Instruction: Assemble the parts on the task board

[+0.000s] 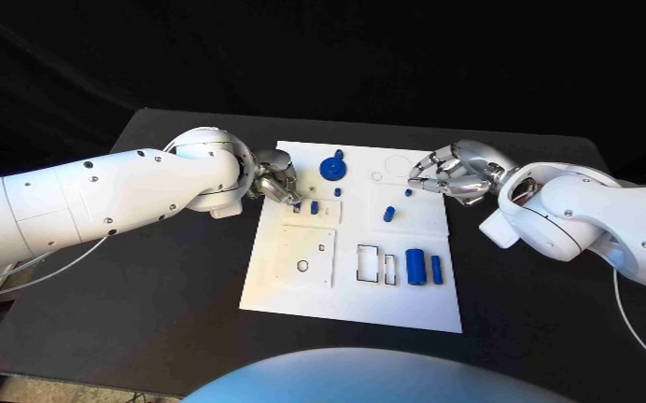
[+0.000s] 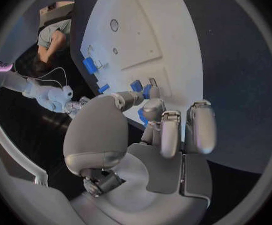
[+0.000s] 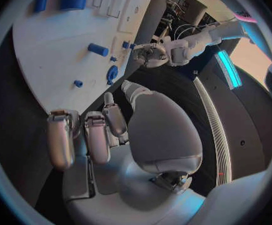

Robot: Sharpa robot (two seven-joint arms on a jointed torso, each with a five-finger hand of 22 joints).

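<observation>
White board (image 1: 353, 305) carries no readable writing. Left hand (image 1: 276, 180) hovers over a blue part (image 1: 299, 206) at its left edge; right hand (image 1: 451, 174), fingers curled, holds nothing at its far right.

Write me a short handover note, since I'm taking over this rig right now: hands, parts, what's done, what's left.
Left hand: at the task board's left edge, fingers over two small blue parts; whether it grips one, I cannot tell.
Right hand: at the board's right edge, fingers curled, nothing visibly held.
Parts: blue round piece near the far edge, short cylinder mid-board, two larger blue blocks at the near right beside open rectangular slots.
Done: hard to judge.
Left: the slots look unfilled; the loose parts probably still need seating.
</observation>
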